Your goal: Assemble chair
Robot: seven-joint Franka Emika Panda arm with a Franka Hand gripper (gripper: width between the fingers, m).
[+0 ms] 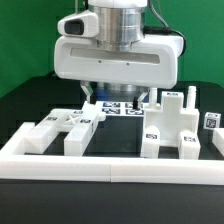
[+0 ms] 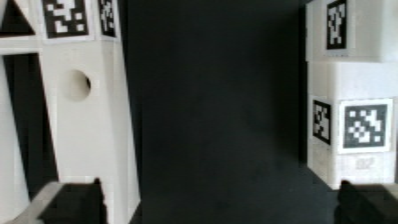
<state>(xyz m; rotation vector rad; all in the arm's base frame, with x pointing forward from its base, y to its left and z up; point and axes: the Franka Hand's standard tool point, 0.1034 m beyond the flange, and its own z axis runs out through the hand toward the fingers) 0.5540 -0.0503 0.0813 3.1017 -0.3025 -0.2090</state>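
Wide-open pincer (image 2: 214,200), holding nothing. Either side: stiff, probably light, slick plastic chair pieces (image 2: 89,130); best pinched across flat walls.

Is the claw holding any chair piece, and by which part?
Nothing is held. The claw stands open, only bare black table between its fingertips; the white chair pieces lie off to either side.

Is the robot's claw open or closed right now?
Open: the wrist view shows the gripper spread wide, clamping nothing.
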